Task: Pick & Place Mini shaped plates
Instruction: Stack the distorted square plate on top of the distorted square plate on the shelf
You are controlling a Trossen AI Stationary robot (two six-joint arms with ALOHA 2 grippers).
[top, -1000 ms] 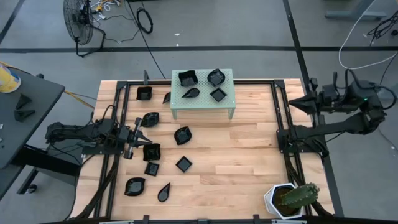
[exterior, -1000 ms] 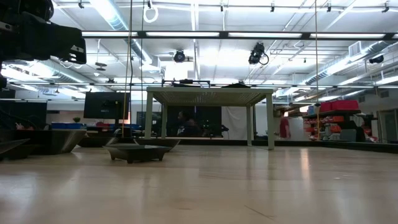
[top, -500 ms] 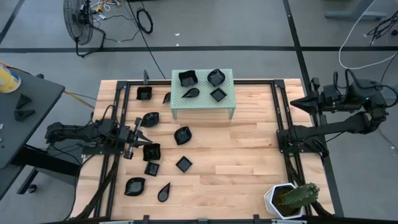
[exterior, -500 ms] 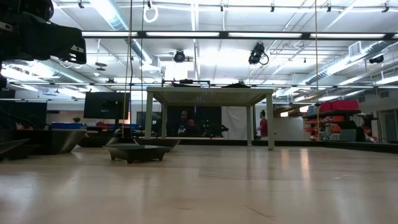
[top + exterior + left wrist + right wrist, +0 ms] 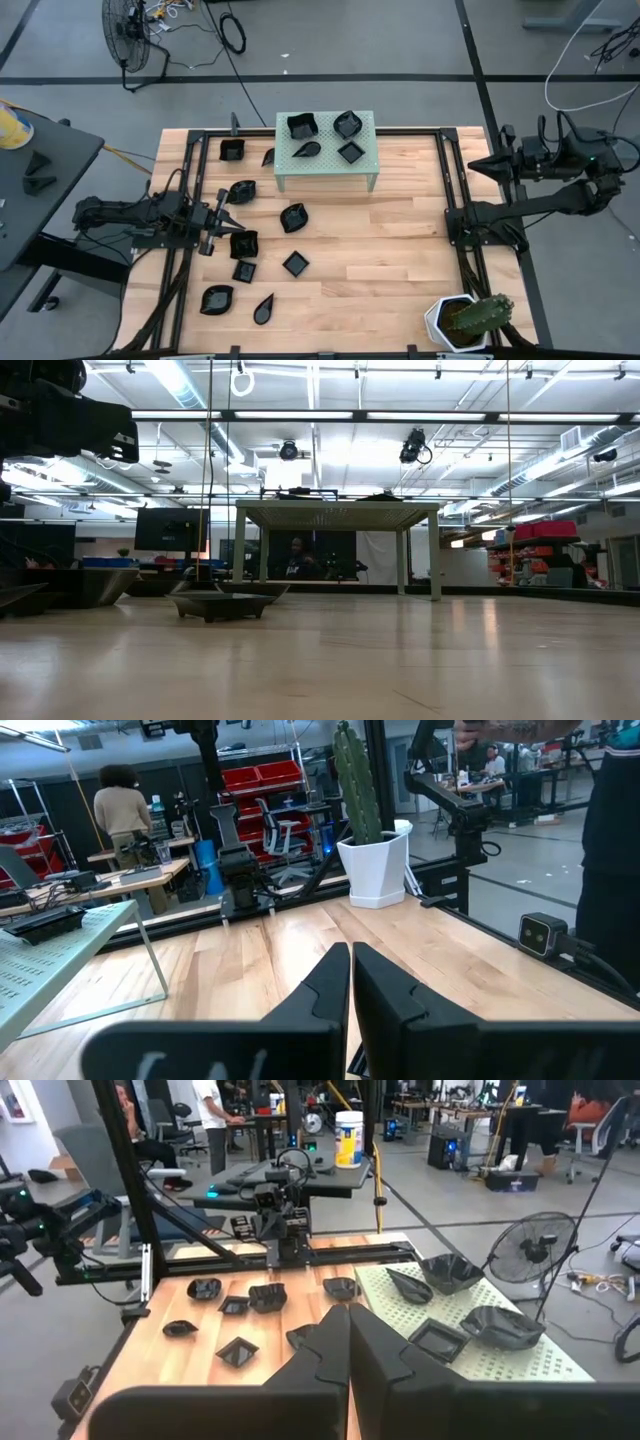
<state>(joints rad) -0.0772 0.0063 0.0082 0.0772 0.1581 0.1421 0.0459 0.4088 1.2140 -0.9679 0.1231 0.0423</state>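
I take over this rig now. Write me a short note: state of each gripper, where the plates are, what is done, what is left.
Left gripper: shut, empty, raised over the table's left side near a mini plate.
Right gripper: shut, empty, held high over the table's right edge.
Done: four plates lie on the green stand.
Left: nine plates on the wood, all left of centre. The cactus pot stands at the near right corner.

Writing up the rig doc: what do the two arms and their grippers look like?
Both arms are dark, nearly black, built of slim jointed links with black cables along them. The left gripper and right gripper each end in two black wedge-shaped fingers that taper to a point. A small green light shows on the right arm's wrist. No markings readable.
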